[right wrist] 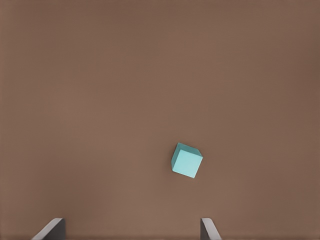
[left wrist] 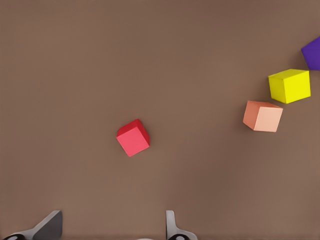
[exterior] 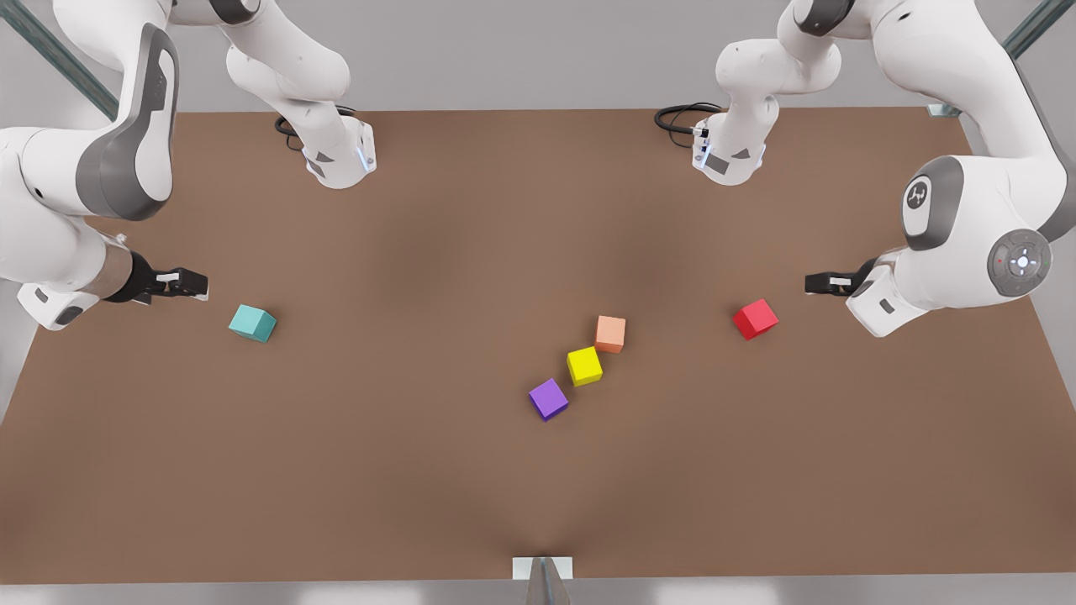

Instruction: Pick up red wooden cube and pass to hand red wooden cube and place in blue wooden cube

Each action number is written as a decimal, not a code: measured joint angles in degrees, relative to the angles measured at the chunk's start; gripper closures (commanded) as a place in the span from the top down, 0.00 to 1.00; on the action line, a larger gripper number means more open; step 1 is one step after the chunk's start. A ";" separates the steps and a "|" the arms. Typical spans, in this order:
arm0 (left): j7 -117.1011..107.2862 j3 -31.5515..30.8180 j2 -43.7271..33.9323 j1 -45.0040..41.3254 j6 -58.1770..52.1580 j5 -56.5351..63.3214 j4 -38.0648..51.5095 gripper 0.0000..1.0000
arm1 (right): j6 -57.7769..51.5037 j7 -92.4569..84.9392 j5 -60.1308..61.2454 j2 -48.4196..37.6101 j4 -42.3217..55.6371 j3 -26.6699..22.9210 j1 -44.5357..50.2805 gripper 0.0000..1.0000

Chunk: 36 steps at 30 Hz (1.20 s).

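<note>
From the front view I see the brown table (exterior: 471, 252) whole, with both arms reaching in from its far corners. The left wrist view looks down on the red wooden cube (left wrist: 133, 137), so the left gripper (exterior: 820, 283) is the one on the front view's right; the right wrist view looks down on the blue wooden cube (right wrist: 186, 160), so the right gripper (exterior: 187, 284) is the one on the front view's left. The front view alone shows both task cubes together: the red wooden cube (exterior: 755, 318) sits near the left gripper, apart from it, and the blue wooden cube (exterior: 252, 323) sits near the right gripper, well apart from the red one across the table. In each wrist view I see the fingers (left wrist: 172, 227) spread wide with nothing between them, the right fingers (right wrist: 210, 230) likewise wide over bare table. Between the two task cubes stand an orange-peach cube (exterior: 610, 334), a yellow cube (exterior: 584, 365) and a purple cube (exterior: 548, 399), in a slanting row, close together. The table's middle and near side lie open around them.
</note>
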 measured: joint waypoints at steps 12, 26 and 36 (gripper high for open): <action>-6.47 1.62 1.94 -1.86 27.61 -0.43 -34.51 1.00 | 0.16 -0.32 0.15 0.06 -0.03 0.01 0.01 1.00; -19.34 2.72 3.73 -0.60 46.38 -2.15 -43.71 1.00 | 0.19 -0.57 0.06 0.01 -0.14 0.02 0.09 1.00; -24.21 2.72 6.30 -0.61 51.63 -2.20 -45.58 1.00 | 0.16 -0.80 0.11 0.00 -0.23 0.07 0.08 1.00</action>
